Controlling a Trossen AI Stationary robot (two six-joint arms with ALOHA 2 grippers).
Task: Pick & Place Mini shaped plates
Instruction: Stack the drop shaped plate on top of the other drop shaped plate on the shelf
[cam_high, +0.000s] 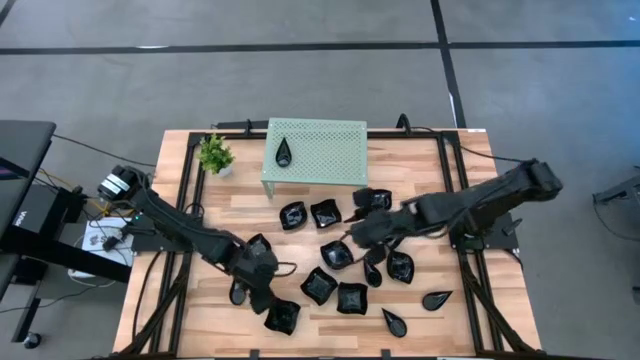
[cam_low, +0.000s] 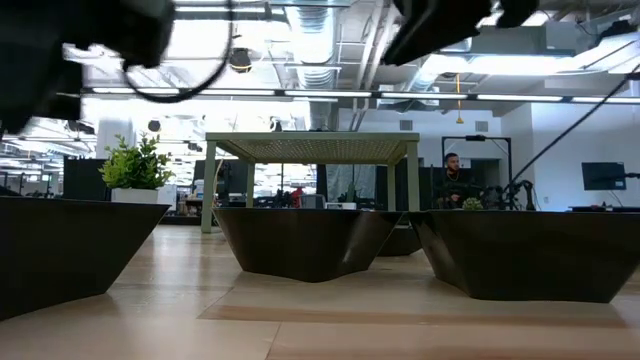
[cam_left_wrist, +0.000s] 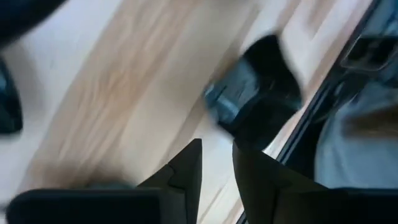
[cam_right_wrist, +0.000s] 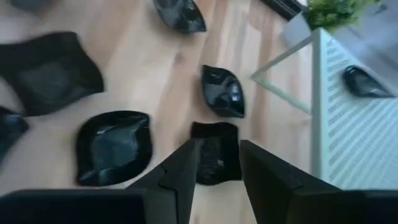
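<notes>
Several small black plates of varied shapes lie flat on the wooden table (cam_high: 200, 215). One teardrop plate (cam_high: 284, 152) rests on the pale green rack (cam_high: 320, 150). My right gripper (cam_high: 358, 233) is open above the middle of the table. In the right wrist view a small square plate (cam_right_wrist: 214, 155) shows just beyond and between the open fingertips of my right gripper (cam_right_wrist: 217, 149), apart from them. My left gripper (cam_high: 264, 296) hangs low near the table's near edge, its fingers a little apart and holding nothing. A blurred dark plate (cam_left_wrist: 261, 93) lies ahead of my left gripper (cam_left_wrist: 217, 149).
A potted plant (cam_high: 215, 155) stands left of the rack at the far side. More plates lie around the right gripper: a leaf-shaped one (cam_right_wrist: 224, 90) and a wavy square one (cam_right_wrist: 112, 146). Black frame rails (cam_high: 455, 170) run along the table's sides. A person (cam_low: 455, 180) sits far behind.
</notes>
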